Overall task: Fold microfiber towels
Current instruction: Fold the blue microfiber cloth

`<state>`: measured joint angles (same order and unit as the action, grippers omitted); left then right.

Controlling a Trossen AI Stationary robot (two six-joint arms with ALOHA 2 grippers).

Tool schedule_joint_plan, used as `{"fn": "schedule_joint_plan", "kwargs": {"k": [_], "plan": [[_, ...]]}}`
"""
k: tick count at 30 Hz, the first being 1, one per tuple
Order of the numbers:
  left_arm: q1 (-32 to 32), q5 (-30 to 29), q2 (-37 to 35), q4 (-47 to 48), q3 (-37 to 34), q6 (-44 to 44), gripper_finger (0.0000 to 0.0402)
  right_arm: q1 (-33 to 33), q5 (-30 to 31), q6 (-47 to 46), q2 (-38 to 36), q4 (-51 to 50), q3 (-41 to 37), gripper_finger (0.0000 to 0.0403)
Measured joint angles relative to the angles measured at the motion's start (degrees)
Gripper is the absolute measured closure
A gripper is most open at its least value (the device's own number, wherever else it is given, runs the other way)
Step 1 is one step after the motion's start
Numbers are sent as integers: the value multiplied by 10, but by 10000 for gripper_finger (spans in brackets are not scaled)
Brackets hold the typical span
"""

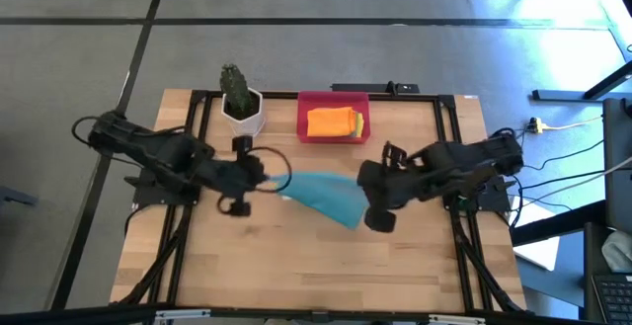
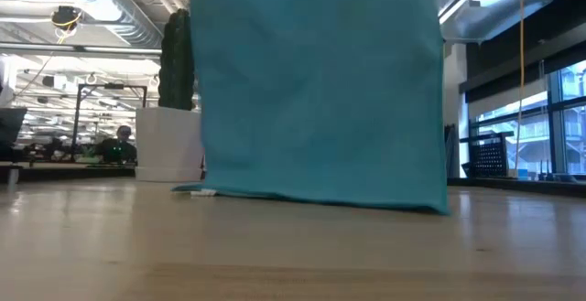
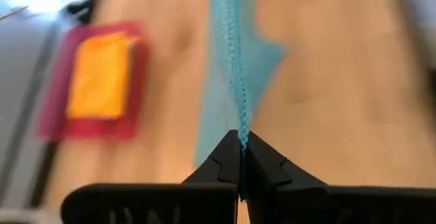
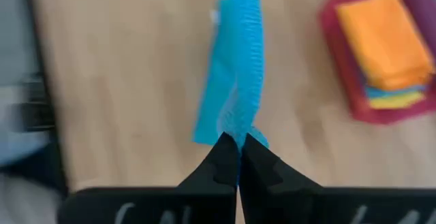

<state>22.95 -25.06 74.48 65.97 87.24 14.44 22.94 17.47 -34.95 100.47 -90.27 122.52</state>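
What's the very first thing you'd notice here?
The big teal towel hanging like a curtain over the middle of the table, its bottom edge touching the wood. The left claw and the right claw each pinch its top edge, one at each side. Behind it, a red tray holds folded orange and yellow towels, with a potted cactus beside it.

Teal towel: top cut off by the low view's upper edge; both grip points out of that view. Red tray: blurred in the left wrist view. Lower cloths under the orange towel: mostly hidden, count unclear.
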Motion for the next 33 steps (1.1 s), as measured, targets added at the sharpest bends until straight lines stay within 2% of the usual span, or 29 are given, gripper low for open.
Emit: {"fn": "schedule_joint_plan", "kwargs": {"k": [4,7,9,12,16,20,23,29,33], "plan": [[60,46,0,-7,57,10,401,40,-18,-6,0,4,58,402],[104,52,0,-18,100,21,401,68,-17,-6,0,12,97,402],[129,42,1,-20,128,30,401,82,-14,-6,0,15,121,402],[152,-4,0,-20,155,32,401,95,6,3,-11,34,119,402],[138,-15,1,5,159,45,401,92,22,-11,-15,13,119,402],[90,-11,3,46,126,71,401,69,29,-23,-14,3,110,402],[47,14,3,56,75,77,401,51,23,-24,-14,3,76,402],[-18,37,3,31,-42,61,402,12,4,-34,-12,12,-67,402],[-50,52,3,-16,-120,34,402,-1,-12,-8,-13,66,-176,402]]}}
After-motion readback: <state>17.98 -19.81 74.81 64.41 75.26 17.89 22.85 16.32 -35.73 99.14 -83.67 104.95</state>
